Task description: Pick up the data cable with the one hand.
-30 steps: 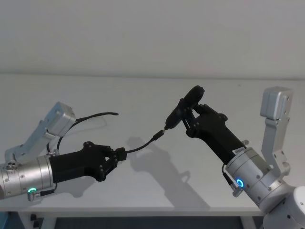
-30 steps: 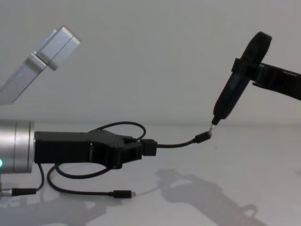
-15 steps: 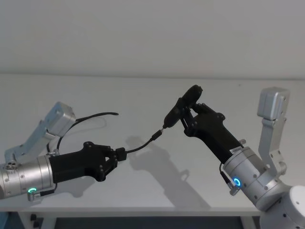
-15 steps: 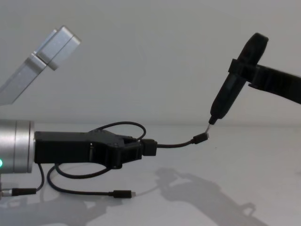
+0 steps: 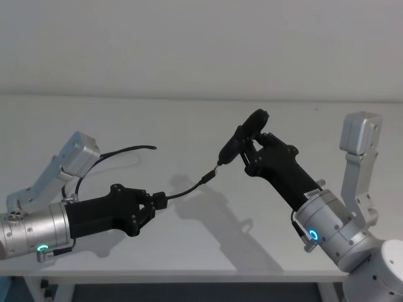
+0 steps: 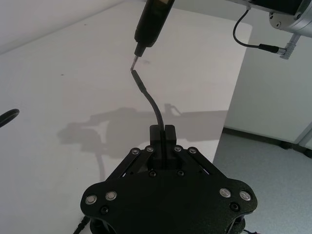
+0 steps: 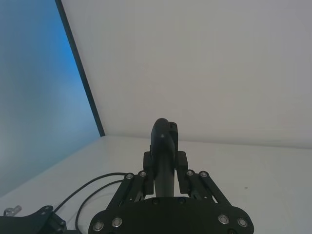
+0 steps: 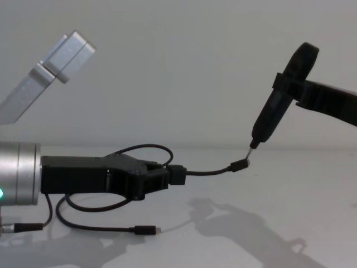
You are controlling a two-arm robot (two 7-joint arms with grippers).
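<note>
My left gripper (image 5: 156,200) (image 8: 167,174), blocky black with a green ring on its silver wrist, is shut on the data cable (image 5: 184,190) a short way behind one plug. That free end arches up and rightward above the table, ending in a slim plug (image 8: 240,164). The rest of the cable trails in loops (image 8: 106,226) on the table under the left arm, its other plug (image 8: 146,229) lying flat. My right gripper (image 5: 250,151) is shut on a black pen-like tool (image 8: 273,114), whose metal tip touches the raised plug. The left wrist view shows cable (image 6: 151,100) and tool (image 6: 152,22) meeting.
The white table (image 5: 189,126) runs back to a plain wall. Its front edge (image 5: 189,277) lies just below both arms. Silver elbow links rise at the far left (image 5: 72,157) and far right (image 5: 359,145). Cable loops show under the left arm.
The right gripper with the tool shifted slightly left and back again, its tip staying at the raised plug. The left gripper holds the cable in the same place.
</note>
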